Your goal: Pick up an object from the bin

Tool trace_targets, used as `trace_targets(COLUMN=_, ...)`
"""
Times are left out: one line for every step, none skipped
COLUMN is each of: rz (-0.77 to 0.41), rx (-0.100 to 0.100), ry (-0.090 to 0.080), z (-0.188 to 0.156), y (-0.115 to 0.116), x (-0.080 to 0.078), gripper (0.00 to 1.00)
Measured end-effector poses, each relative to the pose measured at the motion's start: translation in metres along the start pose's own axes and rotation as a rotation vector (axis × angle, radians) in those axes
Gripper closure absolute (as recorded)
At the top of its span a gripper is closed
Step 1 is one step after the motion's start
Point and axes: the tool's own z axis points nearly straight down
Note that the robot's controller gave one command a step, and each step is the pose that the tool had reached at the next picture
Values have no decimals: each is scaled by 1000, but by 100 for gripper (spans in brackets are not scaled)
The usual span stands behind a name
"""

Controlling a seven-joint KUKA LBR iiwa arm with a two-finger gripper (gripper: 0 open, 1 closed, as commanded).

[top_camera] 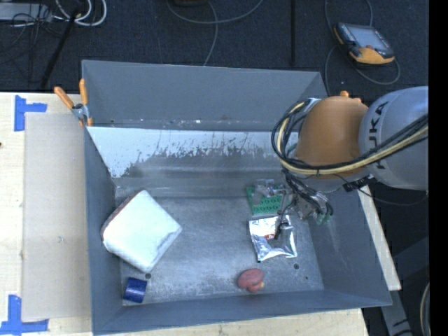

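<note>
The gripper (287, 219) sits low in the right half of the bin (203, 103), at the top edge of a silver foil packet (271, 245). This placement suggests the packet is the pick target. The gripper's opening and hold cannot be told. A green part (264, 200) lies just beside it. A white pad (140, 231), blue cap (134, 290) and red lump (250, 279) lie apart.

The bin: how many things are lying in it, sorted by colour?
White: 1, a soft folded block
Blue: 1, a small cylinder
Reddish: 1, a round lump
Silver: 1, a crinkled foil packet
Total: 4
The green bits beside the gripper look like parts of the robot, though I cannot be sure, so I left them out.
</note>
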Motion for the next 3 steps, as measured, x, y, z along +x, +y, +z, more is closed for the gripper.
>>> trace_targets(rz=-336, rx=1, ry=-4, z=44, y=-12, x=33, gripper=0)
trace_targets(rz=-334, rx=2, ry=-7, z=42, y=-12, x=32, gripper=100)
trace_targets(rz=-377, rx=6, ry=-13, z=-109, y=-14, x=79, gripper=100)
